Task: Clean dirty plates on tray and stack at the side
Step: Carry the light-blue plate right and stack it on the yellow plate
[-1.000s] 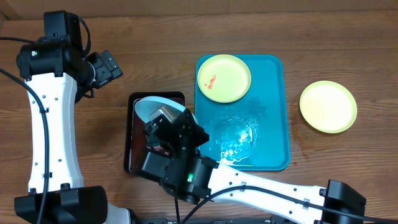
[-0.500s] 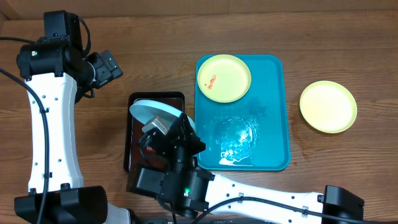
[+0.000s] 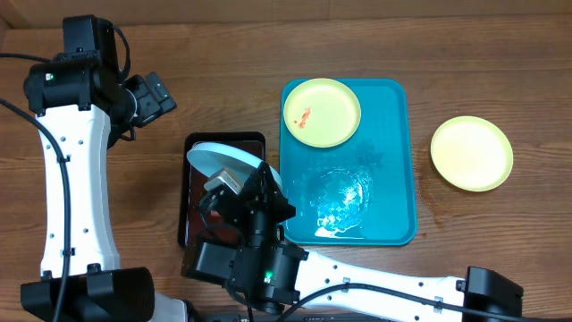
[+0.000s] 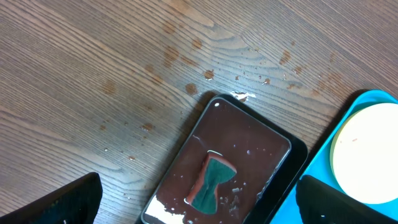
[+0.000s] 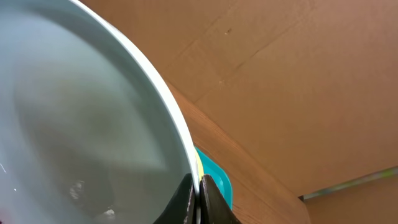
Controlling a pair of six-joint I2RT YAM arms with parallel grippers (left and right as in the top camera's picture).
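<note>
Blue-white plate (image 3: 223, 159) tilting over black tray (image 3: 191, 213), right pincer (image 5: 198, 194) pinching its rim; left pincer (image 3: 155, 96) hanging spread. Likely washing step. Next probably calling for lifting, stacking onto side plate (image 3: 471, 153); smeared plate (image 3: 322, 112) sitting on turquoise tray (image 3: 398, 192).

Overhead: fixed, far, looking straight down; most of the tabletop (image 3: 223, 72) is in frame.
Left wrist: high, tilted down. It shares the black tray (image 4: 297, 163) and the far-left corner of the turquoise tray (image 4: 373, 98) with overhead.
Right wrist: very near the pale blue plate (image 5: 81, 124), aimed nearly level along its rim.
</note>
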